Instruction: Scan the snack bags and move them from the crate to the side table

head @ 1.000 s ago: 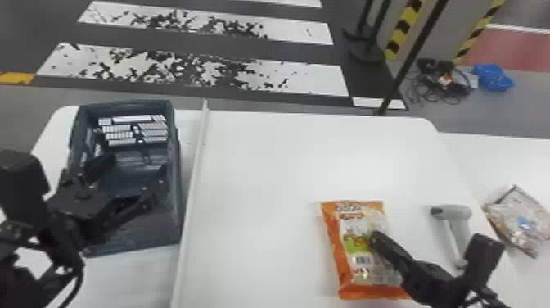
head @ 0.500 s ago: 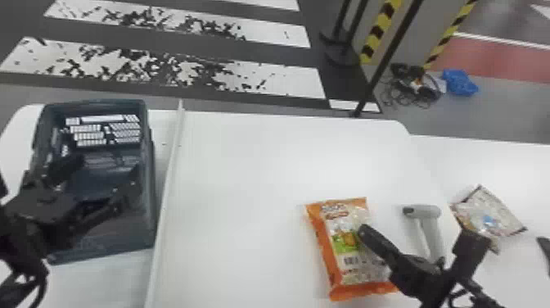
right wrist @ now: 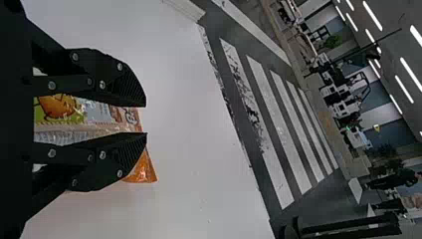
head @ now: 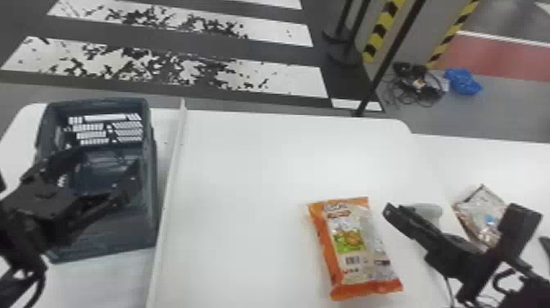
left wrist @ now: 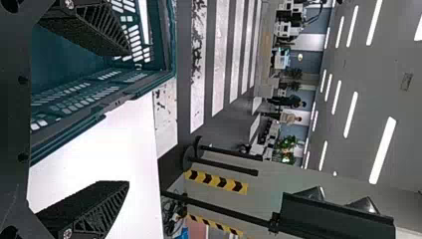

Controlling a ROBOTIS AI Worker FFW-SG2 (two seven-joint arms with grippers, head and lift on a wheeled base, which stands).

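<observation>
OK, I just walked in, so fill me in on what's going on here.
Snack bags are being scanned and moved. The right gripper is open beside an orange bag, which lies ungripped on the main table. The open left gripper is over the crate. Another bag lies on the side table.

The left gripper (head: 107,160) and right gripper (head: 392,211) are black, with wedge-shaped fingers (left wrist: 102,30) ribbed along their sides. Round silvery screws (right wrist: 102,84) dot the black links behind the right fingertips. Behind the left jaws curves a black cable (head: 41,284); behind the right jaws sits a blocky black housing (head: 519,225).
</observation>
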